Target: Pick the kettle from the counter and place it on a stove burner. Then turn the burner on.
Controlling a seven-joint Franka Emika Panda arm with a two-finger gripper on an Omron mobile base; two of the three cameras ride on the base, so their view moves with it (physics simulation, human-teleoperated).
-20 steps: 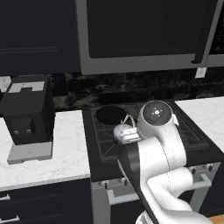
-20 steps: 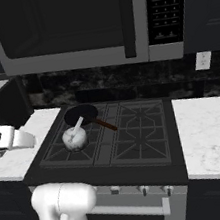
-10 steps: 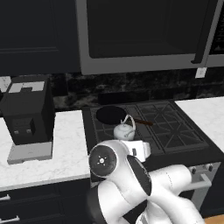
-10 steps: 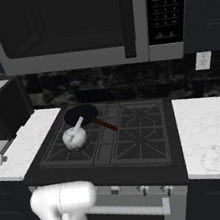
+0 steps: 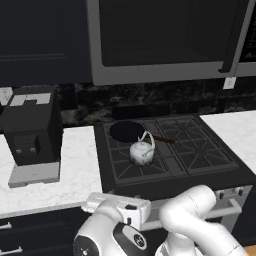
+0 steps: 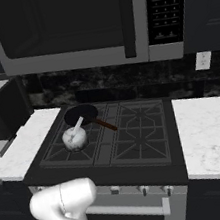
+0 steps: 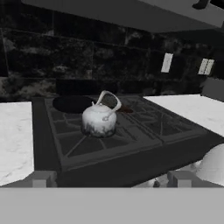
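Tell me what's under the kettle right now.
The kettle sits on the front-left stove burner grate, with the black pan just behind it. The burner's centre ring is covered by the kettle.

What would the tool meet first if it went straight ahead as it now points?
Probably the small silvery-white round kettle on the front-left black cast-iron grate; it sits near the hand view's centre, though depth is unclear.
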